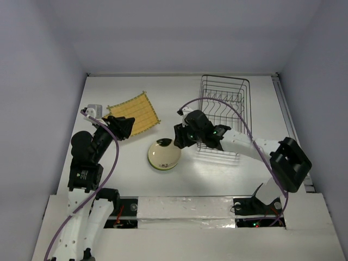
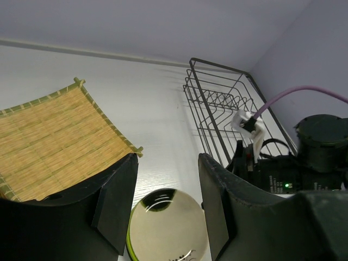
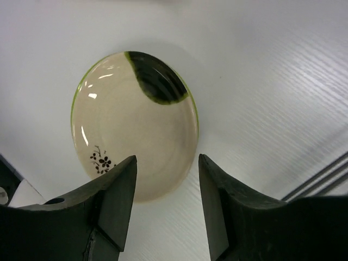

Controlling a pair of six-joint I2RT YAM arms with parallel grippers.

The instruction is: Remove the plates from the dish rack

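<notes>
Logged right jaws spread wide and empty, hanging over the far right rim of the round cream glazed plate with a dark brushed patch and a small flower mark [image 3: 130,125]. Plate flat on the white counter [image 1: 136,179], ahead of and below the jaws. Spotted the thin rim of a glossy lime green plate [image 3: 73,109] beneath it: stacked, touching. Round, so no long axis to match. Left jaws likewise wide, empty, over the yellow woven bamboo mat [image 1: 136,114], farther from the stack. Beyond, dark wire dish rack [image 1: 224,109] showing no plates; unloading judged nearly finished.

White table [image 1: 217,179] boxed in by plain pale grey walls [image 1: 179,32] under soft light
</notes>
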